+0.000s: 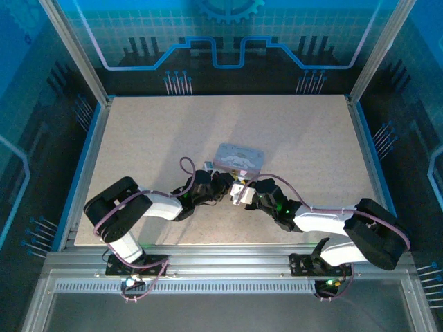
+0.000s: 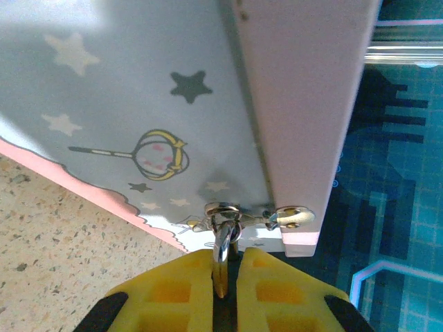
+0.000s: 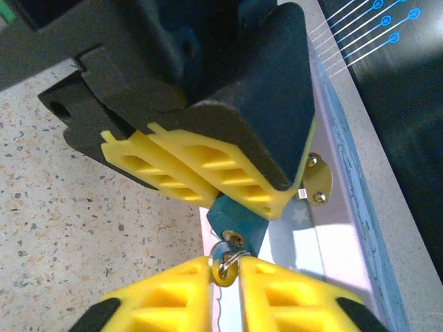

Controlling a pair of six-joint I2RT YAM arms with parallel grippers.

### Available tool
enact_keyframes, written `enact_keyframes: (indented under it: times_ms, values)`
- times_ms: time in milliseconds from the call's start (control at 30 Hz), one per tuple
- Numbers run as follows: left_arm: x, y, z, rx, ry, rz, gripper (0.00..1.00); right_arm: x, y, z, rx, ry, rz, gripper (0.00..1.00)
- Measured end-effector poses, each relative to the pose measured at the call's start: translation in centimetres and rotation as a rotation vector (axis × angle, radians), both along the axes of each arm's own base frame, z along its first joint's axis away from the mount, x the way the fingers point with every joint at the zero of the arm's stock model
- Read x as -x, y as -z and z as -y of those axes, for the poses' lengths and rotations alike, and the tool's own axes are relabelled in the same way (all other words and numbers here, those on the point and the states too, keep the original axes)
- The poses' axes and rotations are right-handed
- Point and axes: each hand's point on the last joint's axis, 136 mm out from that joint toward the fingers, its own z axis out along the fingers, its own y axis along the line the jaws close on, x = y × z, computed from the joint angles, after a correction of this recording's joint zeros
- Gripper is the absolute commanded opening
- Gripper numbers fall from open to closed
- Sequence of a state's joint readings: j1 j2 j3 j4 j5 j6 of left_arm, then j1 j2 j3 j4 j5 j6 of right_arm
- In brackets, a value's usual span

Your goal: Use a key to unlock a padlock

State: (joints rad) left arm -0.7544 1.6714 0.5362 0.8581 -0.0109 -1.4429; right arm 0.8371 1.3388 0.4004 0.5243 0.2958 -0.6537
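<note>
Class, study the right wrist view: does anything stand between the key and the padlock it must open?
Nothing visible does. The right gripper pinches the key right at the lower end of the padlock. The left gripper clamps the padlock's upper part, close against the tin.

A pale beige worktop (image 1: pixel 297 131) with fine dark speckles lies inside a framed enclosure. A blue edge strip (image 1: pixel 83 173) borders its left side, with a matching one on the right. Slanted aluminium posts (image 1: pixel 73 52) rise from the far corners. The back panel (image 1: pixel 228 28) is translucent blue with a faint grid, bright circuit-like lines and a gear motif (image 1: pixel 228 8) at its top. The side walls (image 1: pixel 21 138) are darker blue with similar line patterns. Ribbed aluminium rails (image 1: pixel 221 266) and a slotted strip (image 1: pixel 221 285) run along the near edge. The light is cool and bluish, casting soft shadows.
</note>
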Motion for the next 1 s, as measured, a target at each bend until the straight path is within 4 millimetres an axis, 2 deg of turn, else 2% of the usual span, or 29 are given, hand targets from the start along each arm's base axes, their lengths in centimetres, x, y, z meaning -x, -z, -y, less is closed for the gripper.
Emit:
enact_keyframes:
  times_ms: [200,467,767,1000]
  values:
    - [0.0,0.2,0.0,0.001,-0.004,-0.009,0.00,0.1,0.2,0.1,0.001,0.003,-0.008,0.00]
    - [0.0,0.2,0.0,0.009,-0.008,-0.017,0.00,0.1,0.0,-0.1,-0.020,0.020,-0.055,0.00]
    - [-0.4,-0.2,0.1,0.018,-0.014,-0.010,0.00,0.0,-0.4,-0.2,-0.112,0.126,-0.207,0.00]
    - [-0.5,0.8,-0.4,-0.011,-0.035,-0.030,0.00,-0.2,0.9,-0.7,-0.217,0.184,-0.329,0.00]
